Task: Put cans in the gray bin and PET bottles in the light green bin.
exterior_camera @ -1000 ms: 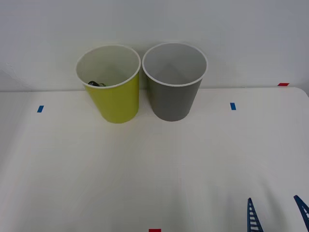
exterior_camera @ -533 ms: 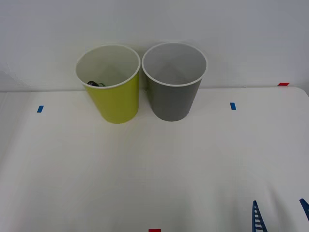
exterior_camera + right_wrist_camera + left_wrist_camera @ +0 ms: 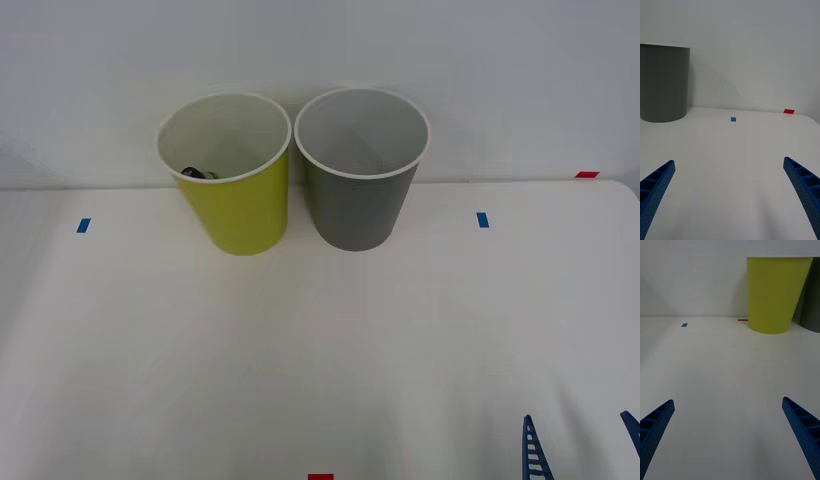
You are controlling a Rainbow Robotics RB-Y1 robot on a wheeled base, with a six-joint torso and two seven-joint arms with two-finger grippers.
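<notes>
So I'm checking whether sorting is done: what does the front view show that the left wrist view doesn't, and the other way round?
Front view alone: it looks into both bins, with a dark-capped item, likely the PET bottle, low inside the light green bin, and the gray bin's inside looking bare. It also has the right hand at the table's near right edge.

Left wrist view alone: the open left hand above bare table.

Both: the two bins upright side by side at the back, and blue tape marks.
</notes>
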